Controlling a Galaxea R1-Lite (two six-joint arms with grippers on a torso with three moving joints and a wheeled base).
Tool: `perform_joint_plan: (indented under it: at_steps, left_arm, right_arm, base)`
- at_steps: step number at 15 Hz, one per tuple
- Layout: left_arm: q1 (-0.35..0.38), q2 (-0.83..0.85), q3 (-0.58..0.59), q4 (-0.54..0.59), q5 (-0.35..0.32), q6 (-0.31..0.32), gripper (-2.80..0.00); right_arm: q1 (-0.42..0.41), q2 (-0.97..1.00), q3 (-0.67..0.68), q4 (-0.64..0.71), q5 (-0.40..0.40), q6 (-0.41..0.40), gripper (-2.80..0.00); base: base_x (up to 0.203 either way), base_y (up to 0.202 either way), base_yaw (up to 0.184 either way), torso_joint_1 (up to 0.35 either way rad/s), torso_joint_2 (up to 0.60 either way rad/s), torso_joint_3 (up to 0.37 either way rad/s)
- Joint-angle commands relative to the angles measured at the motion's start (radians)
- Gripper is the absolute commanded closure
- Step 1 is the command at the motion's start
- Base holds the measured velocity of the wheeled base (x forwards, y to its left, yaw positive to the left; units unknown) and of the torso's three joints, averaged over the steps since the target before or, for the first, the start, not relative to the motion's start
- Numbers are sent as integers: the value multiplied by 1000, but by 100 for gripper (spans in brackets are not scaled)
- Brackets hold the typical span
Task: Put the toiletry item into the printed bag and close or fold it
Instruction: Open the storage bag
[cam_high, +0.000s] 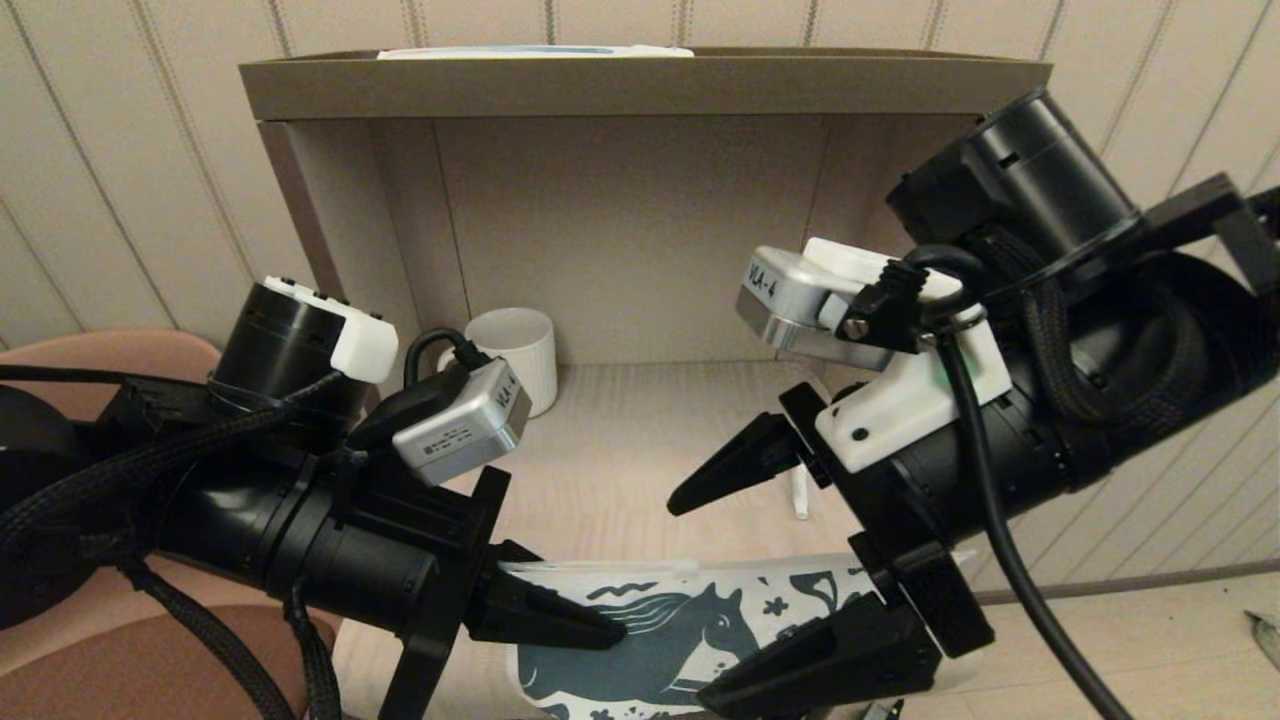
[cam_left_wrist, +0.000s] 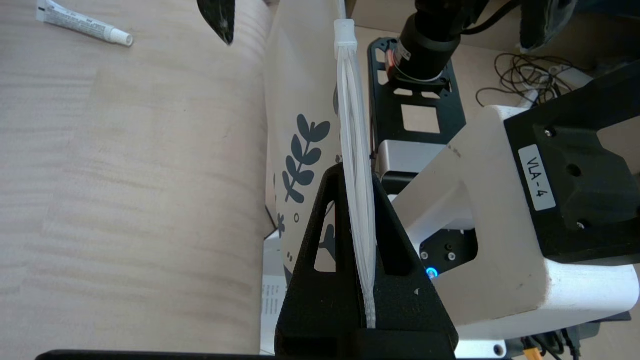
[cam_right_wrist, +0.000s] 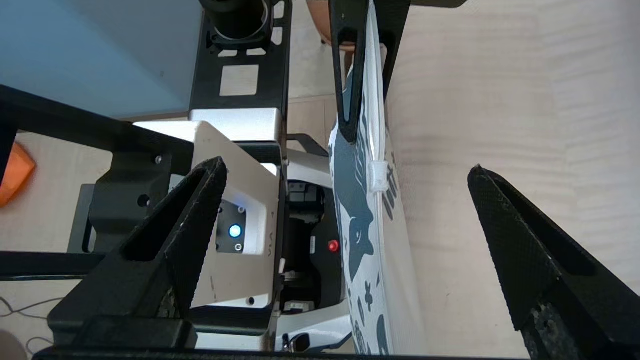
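My left gripper (cam_high: 592, 626) is shut on the zip edge of the printed bag (cam_high: 690, 640), a white pouch with a dark teal horse, held up at the table's front edge. In the left wrist view the fingertips (cam_left_wrist: 334, 176) clamp the ribbed zip strip of the bag (cam_left_wrist: 299, 150). My right gripper (cam_high: 700, 600) is open and straddles the bag's other end without touching it. In the right wrist view the bag (cam_right_wrist: 361, 220) and its zip slider (cam_right_wrist: 378, 176) lie between the spread fingers (cam_right_wrist: 207, 175). The toiletry item (cam_high: 800, 497), a slim white tube (cam_left_wrist: 82, 22), lies on the table behind the right gripper.
A ribbed white mug (cam_high: 520, 352) stands at the back left of the wooden table (cam_high: 620, 440), inside a walled alcove with a shelf (cam_high: 640, 85) on top. A brown chair (cam_high: 130, 600) sits to the left. The table's front edge runs under the bag.
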Motion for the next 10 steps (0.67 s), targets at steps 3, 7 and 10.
perform_joint_plan:
  at_steps: [3,7,10]
  left_arm:
    - [0,-1,0,-3,-6,3,0]
    - [0,1,0,-2,-6,3,0]
    - [0,1,0,-2,-6,3,0]
  right_arm:
    - [2,-3,9,3,4,-3,-280]
    - [2,-2,10,2,4,-3,-280]
    - [3,-5,12,-6,6,-3,-280]
  base:
    - [0,0,0,0,0,0]
    - [0,0,0,0,0,0]
    - [0,0,0,0,0,0]
